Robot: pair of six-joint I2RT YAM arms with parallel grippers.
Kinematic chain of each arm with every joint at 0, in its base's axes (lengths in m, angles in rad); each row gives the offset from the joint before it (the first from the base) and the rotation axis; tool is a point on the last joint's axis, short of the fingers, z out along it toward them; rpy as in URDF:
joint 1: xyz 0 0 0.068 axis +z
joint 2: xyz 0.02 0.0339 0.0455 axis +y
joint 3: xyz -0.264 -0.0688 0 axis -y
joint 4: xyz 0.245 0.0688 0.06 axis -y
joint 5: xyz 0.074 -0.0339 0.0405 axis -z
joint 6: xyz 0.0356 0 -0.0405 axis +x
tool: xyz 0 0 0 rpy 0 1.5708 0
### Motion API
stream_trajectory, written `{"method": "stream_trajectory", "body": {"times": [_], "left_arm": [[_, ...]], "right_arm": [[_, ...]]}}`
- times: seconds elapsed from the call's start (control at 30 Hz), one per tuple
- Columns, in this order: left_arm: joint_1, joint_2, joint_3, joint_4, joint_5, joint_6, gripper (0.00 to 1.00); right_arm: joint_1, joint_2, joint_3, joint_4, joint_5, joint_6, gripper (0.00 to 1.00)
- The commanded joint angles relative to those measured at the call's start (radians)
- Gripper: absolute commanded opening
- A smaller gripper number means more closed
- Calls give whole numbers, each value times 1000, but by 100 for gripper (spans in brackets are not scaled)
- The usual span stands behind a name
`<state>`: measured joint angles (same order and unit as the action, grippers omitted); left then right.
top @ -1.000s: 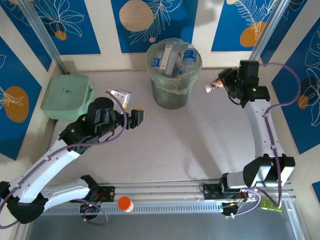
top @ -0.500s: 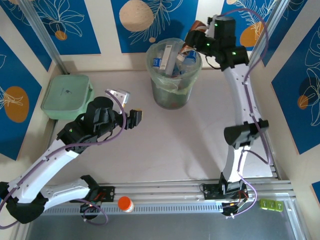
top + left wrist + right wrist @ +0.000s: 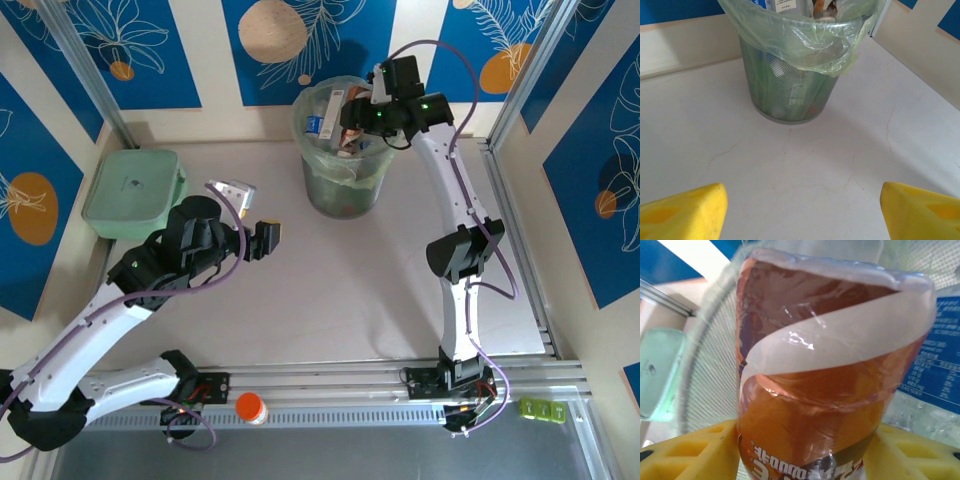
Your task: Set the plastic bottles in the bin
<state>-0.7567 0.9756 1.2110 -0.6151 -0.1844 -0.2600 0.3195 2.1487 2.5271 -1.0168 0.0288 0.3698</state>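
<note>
The bin (image 3: 345, 190) stands at the back middle of the table, lined with a pale green bag and holding several plastic bottles (image 3: 322, 118). My right gripper (image 3: 352, 118) hangs over the bin's mouth, shut on a plastic bottle (image 3: 825, 390) with an orange-brown and white label. That bottle sits between the yellow fingers (image 3: 695, 455), with the bin's liner (image 3: 705, 365) and a blue-labelled bottle (image 3: 935, 365) behind it. My left gripper (image 3: 268, 237) is open above the bare table, left of the bin. Its yellow fingertips (image 3: 685, 212) frame the bin (image 3: 790, 95) ahead.
A flat mint-green box (image 3: 133, 192) lies at the far left by the wall. An orange-capped object (image 3: 250, 407) rests on the rail at the near edge. Patterned blue walls close in the back and sides.
My right arm swung from the right side of the table up and left until the bottle came over the bin's mouth. The left arm has hardly moved.
</note>
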Motion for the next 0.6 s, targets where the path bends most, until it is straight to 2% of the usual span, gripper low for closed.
{"method": "stream_trajectory", "body": {"times": [0.0, 0.1, 0.2, 0.27, 0.57], "left_arm": [[4, -6, 31, -4, 21, 6, 80], [3, 0, 29, -2, 22, 5, 80], [3, 2, 17, 3, 6, 8, 80], [4, 2, 12, 5, -1, 9, 80], [5, -16, 15, 11, -59, 22, 83]], "right_arm": [[21, -10, -36, -29, 16, -58, 62], [44, 1, -28, -43, 62, -90, 66], [50, 13, 31, -80, 122, -78, 81], [49, -7, 47, -78, 134, -72, 86], [31, -126, 36, -5, 153, -48, 86]]}}
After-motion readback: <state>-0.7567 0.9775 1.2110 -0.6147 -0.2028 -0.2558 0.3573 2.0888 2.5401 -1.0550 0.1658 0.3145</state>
